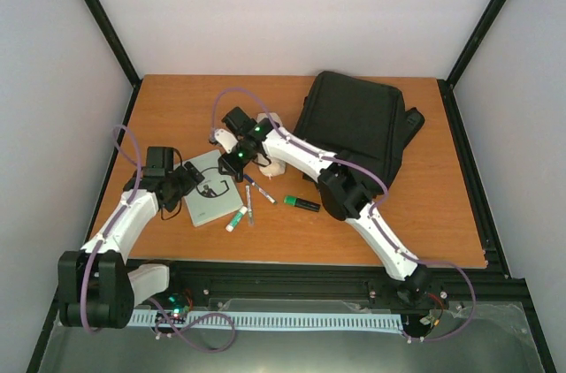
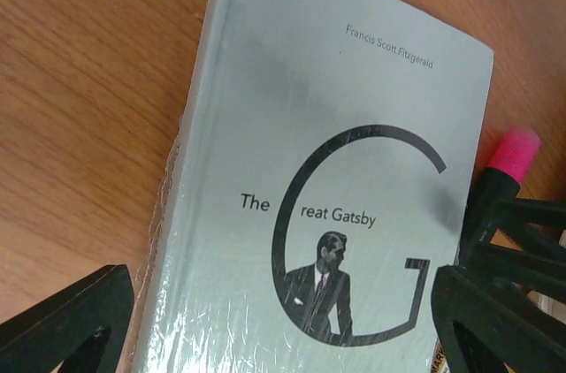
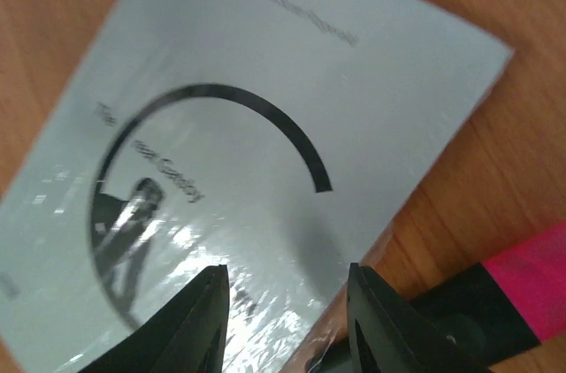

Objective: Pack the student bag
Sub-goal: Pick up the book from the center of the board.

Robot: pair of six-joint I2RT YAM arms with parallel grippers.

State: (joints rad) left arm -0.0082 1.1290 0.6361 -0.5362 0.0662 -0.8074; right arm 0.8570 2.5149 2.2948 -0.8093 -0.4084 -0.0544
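Note:
The student bag [image 1: 354,121] is a large black backpack lying flat at the back right of the table. A pale grey book [image 1: 210,189], "The Great Gatsby" [image 2: 336,170], lies left of centre. My left gripper [image 1: 190,180] hovers over the book's left side. In its wrist view the left gripper [image 2: 283,329] is open wide, with its fingers [image 2: 71,320] straddling the cover. My right gripper [image 1: 232,161] is above the book's far right edge. Seen from its own wrist, the right gripper [image 3: 287,302] is partly open, and the book [image 3: 248,125] edge runs between its fingertips [image 3: 190,320].
A black highlighter with a pink cap [image 3: 522,289] lies right beside the book, and its pink cap [image 2: 513,152] also shows in the left wrist view. A green-capped white glue stick [image 1: 236,219], thin pens [image 1: 250,201] and a green-ended black highlighter [image 1: 301,203] lie in front.

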